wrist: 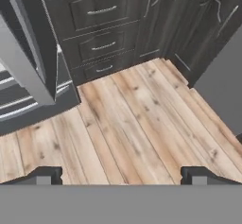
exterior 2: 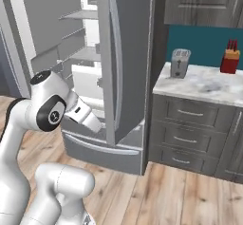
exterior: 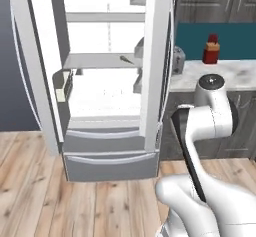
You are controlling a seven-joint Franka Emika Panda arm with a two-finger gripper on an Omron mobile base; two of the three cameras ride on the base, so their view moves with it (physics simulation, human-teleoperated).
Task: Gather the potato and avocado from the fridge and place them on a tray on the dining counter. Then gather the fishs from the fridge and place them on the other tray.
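Note:
The fridge (exterior: 105, 146) stands with both upper doors swung open, its white shelved inside showing. On the middle shelf lies one small slender grey-green fish (exterior: 124, 59). The right fridge door (exterior 2: 128, 53) juts out towards me in the right base view. My gripper (wrist: 121, 176) is open, with nothing between its fingertips (wrist: 45, 175). It points down at the wooden floor in front of the dark cabinets, to the right of the fridge. The potato, the avocado, both trays and the dining counter are out of view.
A marbled counter (exterior 2: 209, 84) right of the fridge carries a toaster (exterior 2: 180, 62) and a red block (exterior 2: 230, 58). Dark grey drawer cabinets (wrist: 101, 34) stand below it. Wooden floor (wrist: 142, 119) lies open ahead. The left fridge door (exterior: 30, 56) has bins.

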